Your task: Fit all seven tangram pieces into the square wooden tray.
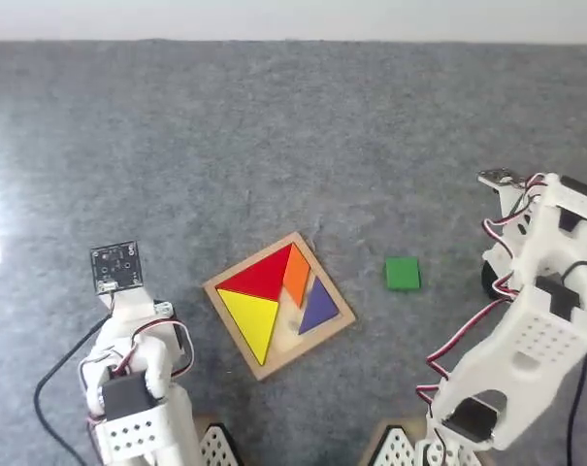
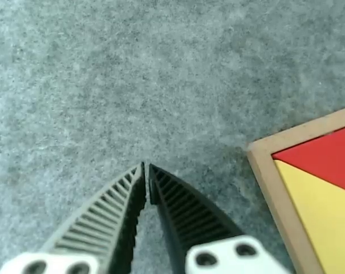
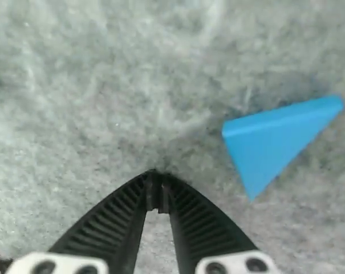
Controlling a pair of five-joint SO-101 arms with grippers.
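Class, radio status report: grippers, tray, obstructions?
Left gripper, right gripper shut, empty. Tray holds red, yellow, orange, purple pieces. Green square, blue triangle loose on mat. No obstruction.

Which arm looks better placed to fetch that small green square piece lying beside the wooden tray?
Right, probably. The green square piece lies between the square wooden tray and the right arm, whereas the left gripper sits shut at the tray's opposite side.

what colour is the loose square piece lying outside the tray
Green. The square piece shows best in the high view.
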